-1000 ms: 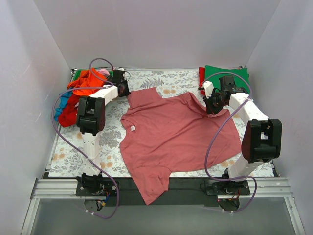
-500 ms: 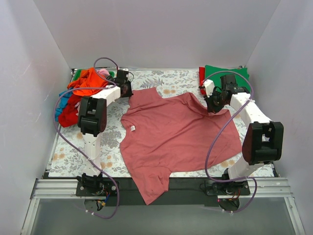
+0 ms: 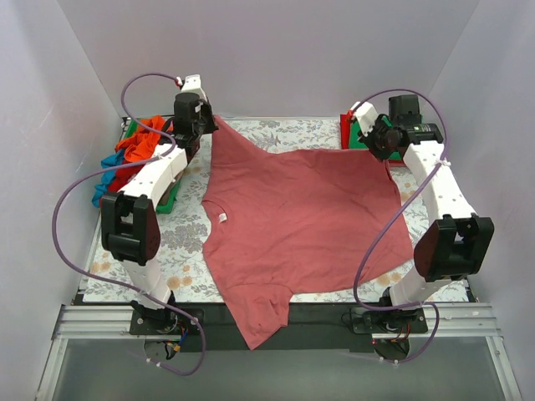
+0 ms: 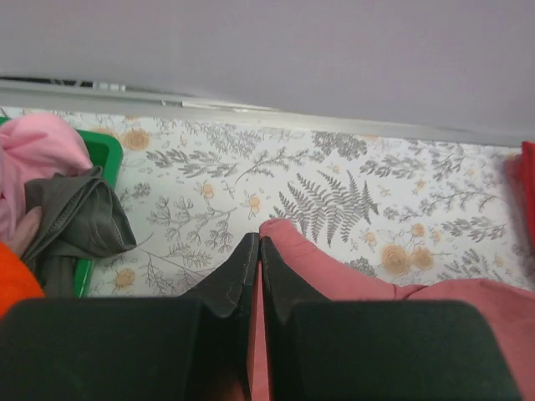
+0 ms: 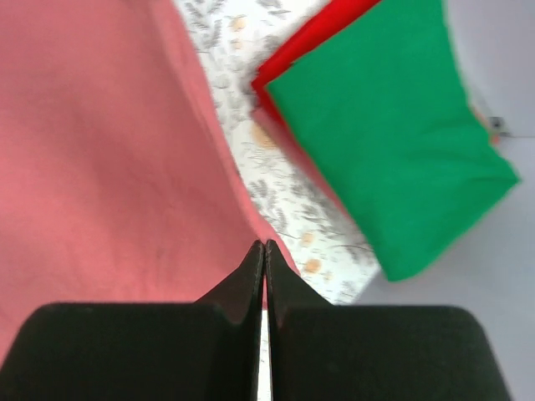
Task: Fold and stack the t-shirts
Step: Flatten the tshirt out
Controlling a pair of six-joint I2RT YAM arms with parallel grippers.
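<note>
The large dusty-rose t-shirt (image 3: pixel 292 225) lies spread across the floral cover, its white neck tag (image 3: pixel 223 218) at the left and one sleeve hanging over the near edge. My left gripper (image 3: pixel 209 125) is shut on the shirt's far left corner (image 4: pixel 280 238) and holds it raised. My right gripper (image 3: pixel 383 149) is shut on the far right corner (image 5: pixel 272 242), lifted beside the folded green shirt (image 3: pixel 376 125) lying on a red one (image 5: pixel 309 38). The far edge of the shirt dips between the two grippers.
A heap of unfolded tees (image 3: pixel 138 146), orange, red and blue, fills a green bin (image 3: pixel 167 199) at the far left; pink and grey ones (image 4: pixel 71 213) show in the left wrist view. White walls close in the table on three sides.
Both grippers have lifted and moved toward the back and outward, pulling the shirt's far edge up. The bunched folds near the right arm are gone.
</note>
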